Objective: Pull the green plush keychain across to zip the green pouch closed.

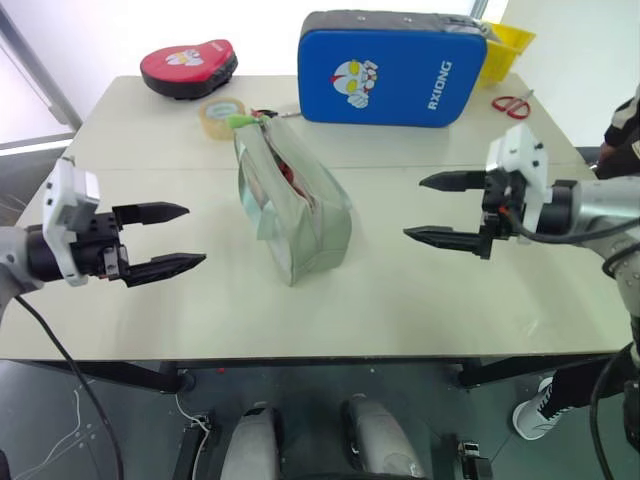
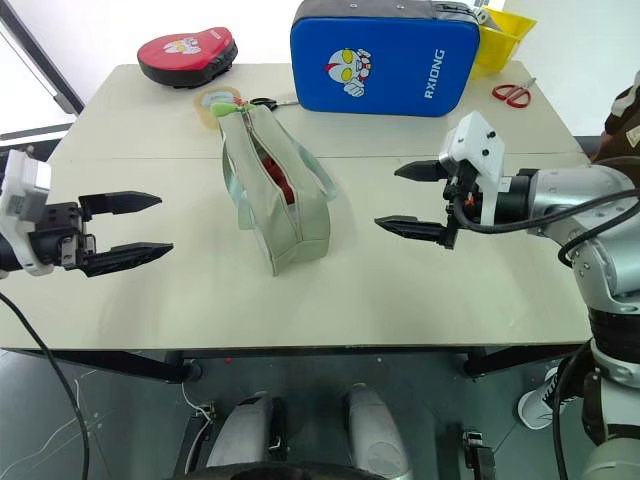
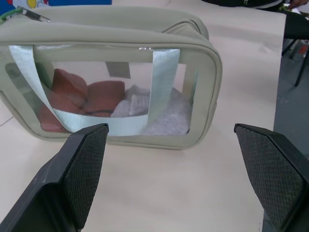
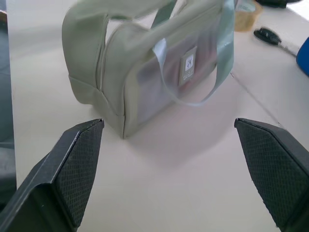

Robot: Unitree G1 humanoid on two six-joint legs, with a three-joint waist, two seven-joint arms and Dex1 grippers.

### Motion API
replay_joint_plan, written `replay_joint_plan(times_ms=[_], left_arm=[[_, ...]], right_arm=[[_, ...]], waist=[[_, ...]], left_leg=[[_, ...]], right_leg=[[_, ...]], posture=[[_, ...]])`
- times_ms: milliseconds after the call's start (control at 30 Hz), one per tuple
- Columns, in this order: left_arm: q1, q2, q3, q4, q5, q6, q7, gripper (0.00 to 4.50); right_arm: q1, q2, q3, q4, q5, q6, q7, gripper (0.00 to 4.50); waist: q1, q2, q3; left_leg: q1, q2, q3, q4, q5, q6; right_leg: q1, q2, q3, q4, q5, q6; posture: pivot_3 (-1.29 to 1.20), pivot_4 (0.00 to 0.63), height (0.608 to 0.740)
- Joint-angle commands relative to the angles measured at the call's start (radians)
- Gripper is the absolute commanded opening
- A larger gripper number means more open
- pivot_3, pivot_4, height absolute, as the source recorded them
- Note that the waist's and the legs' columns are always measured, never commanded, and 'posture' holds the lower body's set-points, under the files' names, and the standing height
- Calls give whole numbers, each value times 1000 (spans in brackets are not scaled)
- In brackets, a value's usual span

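Flanking the green pouch (image 1: 292, 205), left gripper (image 1: 170, 238) and right gripper (image 1: 438, 208), both level, fingers released, empty.

Sage-green pouch (image 1: 300, 215), lime plush keychain (image 1: 237, 122), blue pad (image 1: 390, 68)

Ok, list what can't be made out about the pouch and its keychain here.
- Green plush keychain: tiny at the green pouch's far end in the head views; cut by the picture's edge in the left wrist view.
- Zipper teeth: too small to follow, though red contents show in the gap.
- Label on the pouch: blurred, unreadable.
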Motion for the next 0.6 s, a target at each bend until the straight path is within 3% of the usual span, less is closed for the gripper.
replay_joint_plan(times_ms=[33, 267, 400, 600], left_arm=[[-20, 9, 0, 6, 5, -24, -15, 4452], [-112, -14, -3, 82, -24, -33, -29, 4452], [-159, -27, 26, 122, -64, -24, -43, 4452], [-162, -42, 83, 132, -116, -1, -20, 4452]], right_arm=[[-145, 61, -6, -14, 103, 142, -65, 4500], [-540, 321, 132, 186, 116, 461, -256, 4500], [-663, 465, 233, 334, 34, 514, -341, 4500], [-784, 650, 274, 530, -53, 502, -417, 4500]], waist=[[-3, 0, 0], [-13, 0, 0], [-20, 0, 0], [-28, 0, 0]], left_leg=[[0, 0, 0, 0, 0, 0], [-1, 1, -1, -1, 0, 0], [-3, 0, 0, -1, 0, 0], [-5, 1, 0, -2, 0, 0]], right_leg=[[0, 0, 0, 0, 0, 0], [-3, 0, 0, 1, 0, 0], [-5, -1, 0, 1, 0, 0], [-9, -2, 0, 1, 0, 0]], posture=[[0, 150, 737], [0, 150, 737], [0, 150, 737], [0, 150, 737]])
